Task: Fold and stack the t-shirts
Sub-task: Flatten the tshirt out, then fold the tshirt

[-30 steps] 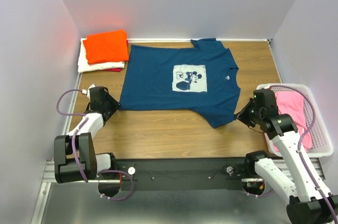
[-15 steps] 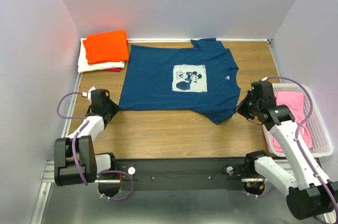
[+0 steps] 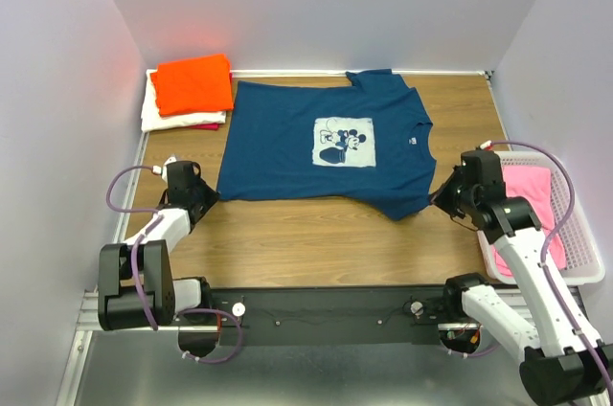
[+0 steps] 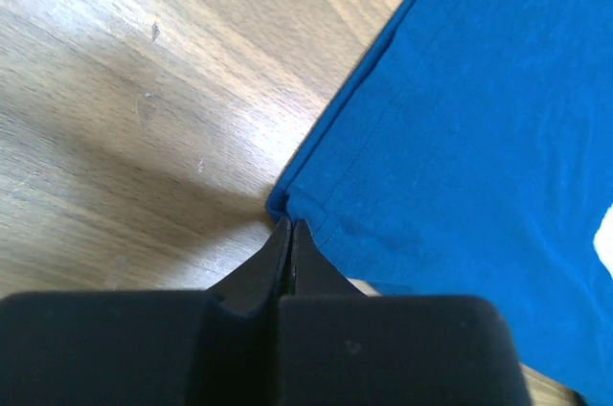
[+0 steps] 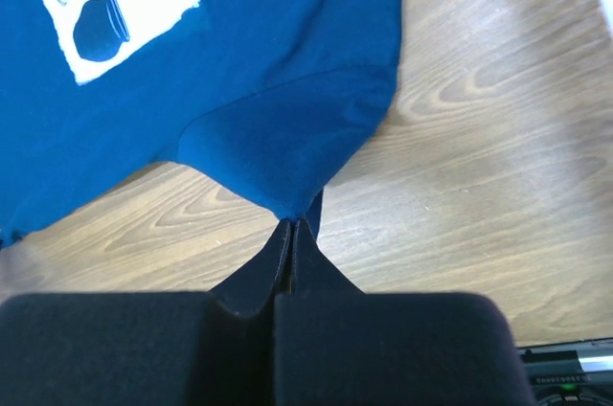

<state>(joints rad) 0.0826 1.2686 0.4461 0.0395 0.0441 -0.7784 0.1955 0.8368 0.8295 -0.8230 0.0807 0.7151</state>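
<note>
A navy blue t-shirt (image 3: 287, 152) with a white chest print (image 3: 344, 142) lies spread flat on the wooden table (image 3: 316, 243). My left gripper (image 3: 205, 197) is at its near left hem corner. In the left wrist view the left gripper (image 4: 289, 226) is shut, its tips meeting on that corner of the navy cloth (image 4: 479, 119). My right gripper (image 3: 441, 200) is at the near right sleeve. The right wrist view shows the right gripper (image 5: 293, 224) shut on the sleeve tip of the navy cloth (image 5: 287, 61), which rises to the tips.
Folded shirts are stacked at the back left: orange (image 3: 193, 82) on top, cream-white (image 3: 163, 119) beneath, a red edge (image 3: 203, 125) below. A white basket (image 3: 575, 205) at the right holds a pink shirt (image 3: 532, 191). Walls enclose the table on three sides.
My left gripper has closed at the hem corner. My right gripper has shifted a little back, drawing the sleeve tip with it.
</note>
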